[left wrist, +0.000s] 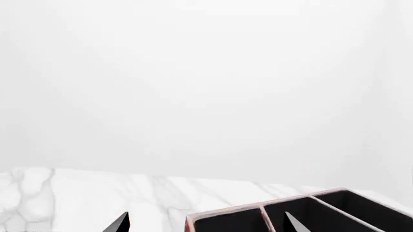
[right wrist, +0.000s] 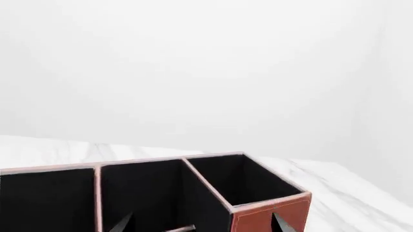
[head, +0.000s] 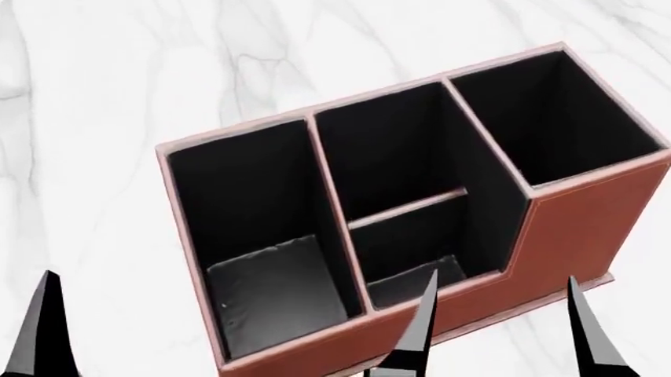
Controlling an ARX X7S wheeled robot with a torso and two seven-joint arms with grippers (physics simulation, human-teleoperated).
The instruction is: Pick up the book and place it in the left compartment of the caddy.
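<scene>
The reddish-brown caddy (head: 587, 228) stands on the white marble table, seen from above in the head view. Its left compartment (head: 278, 290) is the long bay with a grey floor, and it holds nothing. The book is out of view in every frame. My left gripper (left wrist: 206, 223) is open and empty, its fingertips straddling the caddy's left corner (left wrist: 226, 212). One of its fingertips (head: 47, 330) shows left of the caddy. My right gripper (head: 505, 330) is open and empty at the caddy's raised end (right wrist: 271, 215), one finger over the small bays and one outside the wall.
The marble table (head: 105, 78) spreads around the caddy. Two small bays split by a low divider (head: 409, 208) lie in the middle, and a tall square bay (head: 551, 118) is at the right end. A plain white wall (left wrist: 206, 72) lies beyond the table.
</scene>
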